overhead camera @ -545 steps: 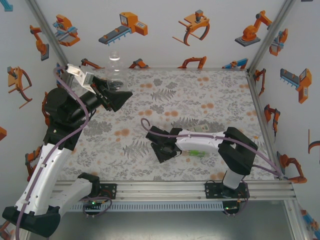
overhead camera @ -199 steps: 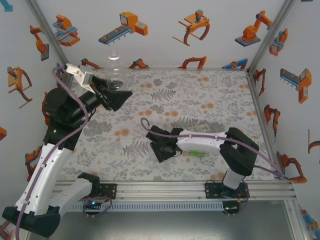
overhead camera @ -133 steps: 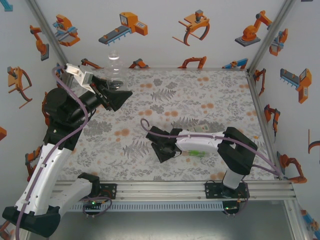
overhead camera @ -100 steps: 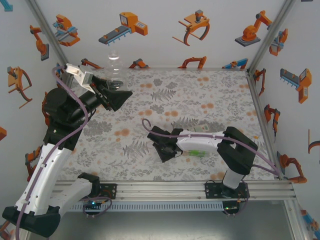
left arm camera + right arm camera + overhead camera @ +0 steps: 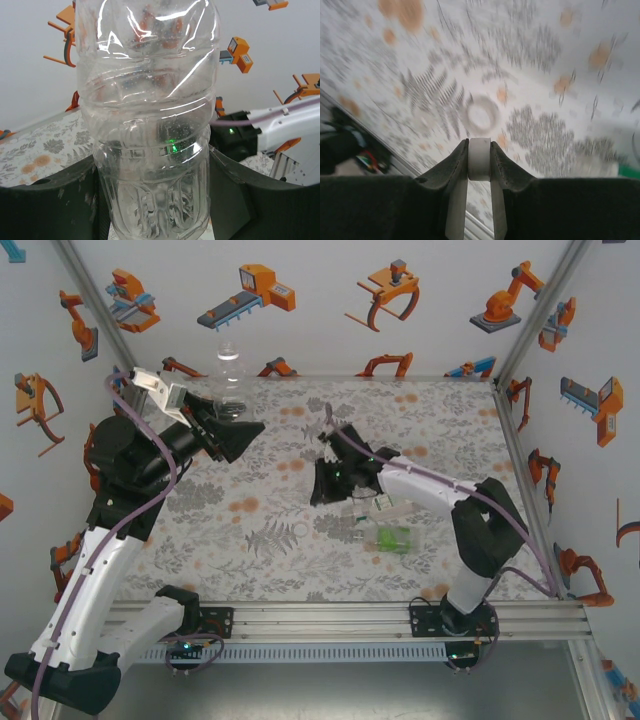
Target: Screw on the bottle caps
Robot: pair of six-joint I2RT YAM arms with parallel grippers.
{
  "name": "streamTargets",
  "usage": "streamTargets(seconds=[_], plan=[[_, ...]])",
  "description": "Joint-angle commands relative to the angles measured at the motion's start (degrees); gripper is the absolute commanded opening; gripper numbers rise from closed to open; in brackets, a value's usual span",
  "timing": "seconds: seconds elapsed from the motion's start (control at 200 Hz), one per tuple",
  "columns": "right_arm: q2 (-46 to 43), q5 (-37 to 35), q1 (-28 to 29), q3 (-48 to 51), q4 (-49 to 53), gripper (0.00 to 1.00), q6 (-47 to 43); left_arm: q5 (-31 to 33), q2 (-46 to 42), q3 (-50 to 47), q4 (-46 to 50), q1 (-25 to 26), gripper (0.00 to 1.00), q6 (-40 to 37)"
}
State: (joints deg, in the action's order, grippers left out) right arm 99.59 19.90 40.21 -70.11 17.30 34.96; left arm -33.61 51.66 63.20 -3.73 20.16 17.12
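Table [image 5: 440, 420] grey ferns, orange spots; clear bottle [image 5: 150, 125]; white cap [image 5: 479, 159]; green-tinted bottle [image 5: 392, 537].

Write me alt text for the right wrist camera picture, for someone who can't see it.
The right gripper pinches a white bottle cap edge-on between its two black fingers, up above the table. Below it, blurred, is the floral table cover, with a faint grey ring on it.
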Motion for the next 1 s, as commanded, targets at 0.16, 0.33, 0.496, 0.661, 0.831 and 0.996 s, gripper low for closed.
streamTargets(seconds=[0.16,0.33,0.496,0.661,0.831,0.996], plan=[[13.39,16.69,-8.43,-5.3,-19.1,0.25,13.06,0.86,-1.87,-0.89,2.58,-0.16,0.0,-1.31],[19.56,19.12,-11.07,-6.52,-25.3,0.26,17.72,1.09,-2.18,-1.13,2.76,-0.13,0.0,-0.98],[22.41,20.0,-12.88,-4.61,-26.88,0.29,18.72,1.0,-1.94,-1.1,2.34,-0.19,0.0,-0.56],[21.97,18.46,-15.38,-1.66,-22.59,0.34,15.93,1.0,-1.87,-0.81,2.18,-0.18,0.0,-0.26],[19.56,10.71,-16.44,-3.89,-8.07,0.33,7.95,1.0,-1.94,-0.79,2.13,-0.15,0.0,-0.12],[19.63,11.64,-17.08,-3.37,-9.16,0.35,8.34,1.02,-2.47,-0.55,2.4,-0.13,0.0,-0.16]])
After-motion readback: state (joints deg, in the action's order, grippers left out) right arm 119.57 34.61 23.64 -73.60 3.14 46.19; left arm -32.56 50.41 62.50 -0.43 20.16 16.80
